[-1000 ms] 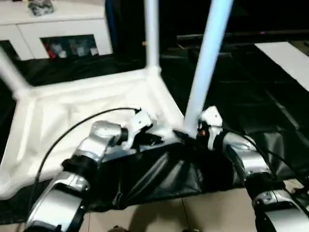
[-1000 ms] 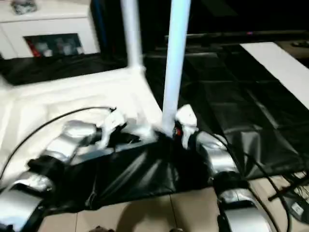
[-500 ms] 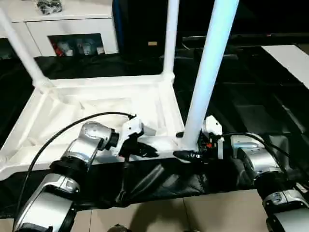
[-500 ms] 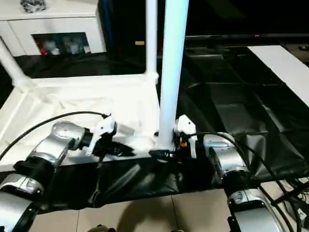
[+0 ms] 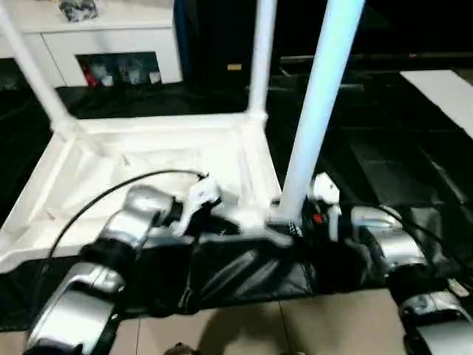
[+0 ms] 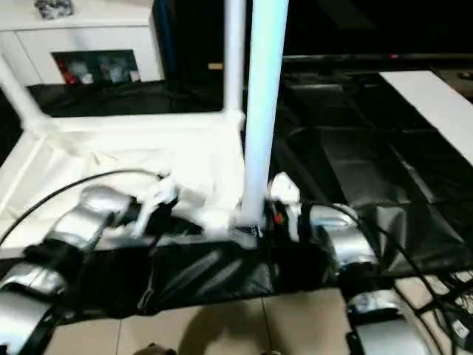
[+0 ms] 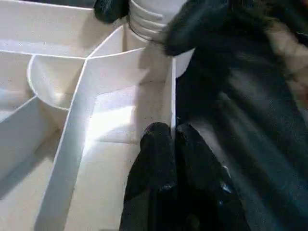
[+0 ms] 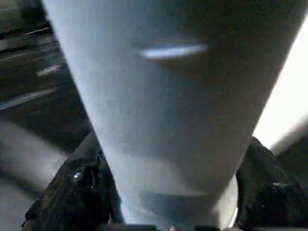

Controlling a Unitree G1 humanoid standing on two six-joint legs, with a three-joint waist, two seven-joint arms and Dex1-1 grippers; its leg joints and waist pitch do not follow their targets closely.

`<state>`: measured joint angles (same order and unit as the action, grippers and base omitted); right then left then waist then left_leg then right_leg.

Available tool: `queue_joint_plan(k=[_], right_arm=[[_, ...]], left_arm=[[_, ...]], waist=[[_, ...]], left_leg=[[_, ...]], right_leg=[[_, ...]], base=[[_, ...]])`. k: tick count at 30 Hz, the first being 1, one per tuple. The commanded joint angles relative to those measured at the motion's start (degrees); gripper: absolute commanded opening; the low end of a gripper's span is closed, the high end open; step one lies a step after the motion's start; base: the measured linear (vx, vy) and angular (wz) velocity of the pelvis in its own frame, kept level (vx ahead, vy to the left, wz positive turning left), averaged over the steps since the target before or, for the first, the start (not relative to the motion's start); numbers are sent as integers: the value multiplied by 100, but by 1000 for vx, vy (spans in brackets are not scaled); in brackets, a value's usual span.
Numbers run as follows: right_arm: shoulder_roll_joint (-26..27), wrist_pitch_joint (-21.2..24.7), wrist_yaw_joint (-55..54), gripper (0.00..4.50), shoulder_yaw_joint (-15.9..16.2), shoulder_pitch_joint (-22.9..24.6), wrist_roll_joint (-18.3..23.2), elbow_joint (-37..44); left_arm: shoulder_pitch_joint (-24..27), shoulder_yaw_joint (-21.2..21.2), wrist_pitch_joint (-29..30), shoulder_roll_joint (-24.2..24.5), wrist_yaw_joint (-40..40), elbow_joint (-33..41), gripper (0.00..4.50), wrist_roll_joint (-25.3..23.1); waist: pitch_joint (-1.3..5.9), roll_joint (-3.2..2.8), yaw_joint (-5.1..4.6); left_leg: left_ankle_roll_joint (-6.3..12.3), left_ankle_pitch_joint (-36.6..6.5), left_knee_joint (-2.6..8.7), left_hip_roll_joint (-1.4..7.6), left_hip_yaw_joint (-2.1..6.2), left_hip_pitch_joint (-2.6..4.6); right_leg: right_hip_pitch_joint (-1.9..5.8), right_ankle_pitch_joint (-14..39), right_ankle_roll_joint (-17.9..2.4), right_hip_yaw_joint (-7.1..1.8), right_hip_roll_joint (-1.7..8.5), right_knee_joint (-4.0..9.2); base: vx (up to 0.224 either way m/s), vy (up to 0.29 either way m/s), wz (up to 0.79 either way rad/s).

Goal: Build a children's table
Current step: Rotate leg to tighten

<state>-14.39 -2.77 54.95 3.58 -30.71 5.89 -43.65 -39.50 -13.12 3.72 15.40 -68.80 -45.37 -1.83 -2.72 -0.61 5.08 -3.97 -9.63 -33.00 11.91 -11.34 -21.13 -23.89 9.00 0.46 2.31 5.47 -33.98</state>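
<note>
We see the table top (image 5: 148, 159) upside down on black sheeting (image 5: 244, 270), our right gripper (image 8: 168, 226) clamped round the near leg (image 5: 314, 111) at its corner socket, our left gripper (image 7: 171, 139) pinching the near rim.

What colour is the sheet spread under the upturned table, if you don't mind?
Black, slightly glossy sheet; it shows best in the right eye view, spread beneath the white table.

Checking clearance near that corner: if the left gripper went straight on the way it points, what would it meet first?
Probably the base of the near leg in its corner socket, where the right gripper is; depth is unclear.
</note>
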Motion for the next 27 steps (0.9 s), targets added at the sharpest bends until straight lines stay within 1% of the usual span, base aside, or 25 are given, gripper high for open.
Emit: queue_joint_plan(k=[1, 2, 3, 4, 5, 6, 7, 8, 9, 10, 11, 12, 14, 15, 16, 18, 19, 20, 21, 22, 24, 25, 26, 27], right_arm=[[363, 58, -861, 274, 149, -41, -252, -122], [581, 186, -1497, 274, 33, -70, -279, -197], [639, 230, -1669, 274, 6, -87, -288, -224], [747, 286, -1974, 274, -40, -114, -316, -264], [873, 340, -2338, 274, -83, -157, -364, -318], [939, 369, -2534, 274, -103, -180, -394, -347], [1153, 330, -2852, 274, -175, -222, -377, -402], [1159, 328, -2860, 274, -176, -223, -376, -403], [1296, 234, -3014, 274, -151, -221, -427, -417], [1351, 158, -3036, 309, -92, -202, -481, -407], [1383, 87, -3085, 330, -49, -176, -525, -382], [1400, 48, -3096, 344, -45, -152, -520, -353], [1419, 21, -3155, 346, -74, -135, -499, -323], [1407, 9, -3122, 362, -101, -129, -464, -297], [1359, 6, -3072, 377, -115, -125, -449, -275], [1288, -23, -3042, 390, -125, -122, -446, -250], [1196, -71, -2847, 396, -147, -113, -373, -216], [1100, -120, -2676, 423, -149, -103, -345, -190], [994, -183, -2470, 432, -132, -89, -332, -164], [918, -222, -2289, 432, -130, -72, -332, -142], [670, -188, -1661, 447, -99, -12, -251, -36], [665, -187, -1649, 447, -98, -11, -249, -35], [545, -184, -1352, 447, -50, 18, -214, 15], [484, -188, -1206, 447, -21, 38, -200, 47]], left_arm=[[-129, 39, 148, -490, 590, 42, 0, 113], [-138, 50, 299, -683, 1022, 63, 0, 33], [-137, 45, 341, -735, 1092, 70, 0, 23], [-134, 32, 379, -825, 1236, 80, 0, -11], [-133, 9, 397, -930, 1440, 81, 0, -76], [-133, -2, 402, -985, 1560, 79, 0, -117], [-121, 1, 506, -1168, 1788, 92, 0, -116], [-121, 1, 509, -1173, 1794, 92, 0, -116], [-123, -19, 539, -1264, 1929, 86, 0, -166], [-124, -56, 519, -1284, 1970, 82, 0, -220], [-121, -89, 512, -1289, 2012, 96, 0, -272], [-109, -103, 512, -1286, 1986, 117, 0, -279], [-92, -105, 543, -1282, 1974, 157, 0, -268], [-84, -98, 543, -1260, 1944, 176, 0, -258], [-71, -101, 523, -1219, 1857, 203, 0, -241], [-49, -93, 507, -1172, 1760, 246, 0, -222], [-36, -76, 474, -1117, 1676, 282, 0, -185], [-22, -64, 445, -1062, 1559, 313, 0, -151], [-10, -27, 408, -1020, 1428, 334, 0, -85], [1, 12, 376, -993, 1307, 354, 0, -23], [12, 76, 295, -881, 945, 407, 0, 127], [12, 77, 292, -879, 939, 408, 0, 129], [12, 71, 231, -821, 775, 419, 0, 166], [16, 68, 205, -793, 687, 426, 0, 187]], waist=[[335, 108, -35], [335, 106, -44], [328, 99, -58], [333, 106, -63], [330, 104, -71], [328, 102, -75], [330, 91, -79], [335, 107, -88], [335, 100, -83], [330, 98, -90], [328, 97, -93], [334, 112, -93], [327, 95, -93], [331, 97, -95], [337, 84, -90], [338, 85, -99], [338, 84, -98], [336, 89, -103], [344, 87, -104], [351, 88, -98], [363, 88, -99], [373, 88, -86], [378, 86, -82], [394, 78, -52]], left_leg=[[35, -1672, 398, 84, 47, 84], [25, -1706, 400, 77, 53, 89], [22, -1753, 406, 72, 53, 92], [26, -1760, 404, 66, 56, 88], [29, -1741, 412, 69, 59, 78], [33, -1790, 411, 60, 59, 83], [37, -1802, 413, 59, 62, 82], [50, -1826, 411, 49, 61, 73], [69, -1848, 408, 52, 59, 86], [78, -1856, 409, 55, 55, 82], [84, -1891, 416, 52, 63, 72], [87, -1889, 419, 58, 64, 64], [94, -1935, 427, 60, 65, 69], [97, -1944, 434, 58, 71, 64], [98, -1940, 436, 64, 74, 69], [112, -1936, 443, 70, 67, 63], [113, -1934, 443, 71, 66, 62], [138, -1932, 444, 71, 65, 58], [159, -1894, 439, 70, 61, 55], [175, -1877, 434, 74, 60, 54], [285, -1683, 410, 68, 41, 33], [338, -1541, 392, 70, 33, 38], [367, -1468, 379, 69, 23, 41], [435, -1310, 363, 72, 18, 40]], right_leg=[[234, 2415, -1047, -130, 235, 462], [225, 2559, -973, -126, 230, 484], [209, 2640, -928, -126, 224, 505], [216, 2663, -901, -123, 220, 504], [210, 2665, -857, -127, 218, 515], [204, 2724, -816, -120, 215, 531], [204, 2721, -804, -121, 213, 531], [207, 2727, -774, -114, 210, 541], [194, 2729, -771, -116, 211, 548], [184, 2719, -767, -123, 211, 554], [191, 2753, -746, -114, 209, 556], [192, 2742, -725, -115, 211, 554], [185, 2709, -737, -115, 207, 556], [198, 2688, -737, -111, 211, 552], [199, 2636, -749, -112, 210, 548], [205, 2445, -806, -112, 201, 539], [208, 2395, -824, -114, 204, 534], [215, 2335, -853, -114, 201, 530], [226, 2242, -891, -116, 203, 522], [234, 2178, -916, -115, 208, 515], [263, 1781, -1051, -122, 199, 475], [270, 1587, -1131, -123, 201, 455], [273, 1478, -1182, -125, 202, 444], [295, 1256, -1261, -121, 202, 417]], base=[[0, 0, 0], [0, 0, 0], [0, 0, 0], [0, 0, 0], [0, 0, 0], [0, 0, 0], [0, 0, 0], [0, 0, 0], [0, 0, 0], [0, 0, 0], [0, 0, 0], [0, 0, 0], [0, 0, 0], [0, 0, 0], [0, 0, 0], [0, 0, 0], [0, 0, 0], [0, 0, 0], [0, 0, 0], [0, 0, 0], [0, 0, 0], [0, 0, 0], [0, 0, 0], [0, 0, 0]])
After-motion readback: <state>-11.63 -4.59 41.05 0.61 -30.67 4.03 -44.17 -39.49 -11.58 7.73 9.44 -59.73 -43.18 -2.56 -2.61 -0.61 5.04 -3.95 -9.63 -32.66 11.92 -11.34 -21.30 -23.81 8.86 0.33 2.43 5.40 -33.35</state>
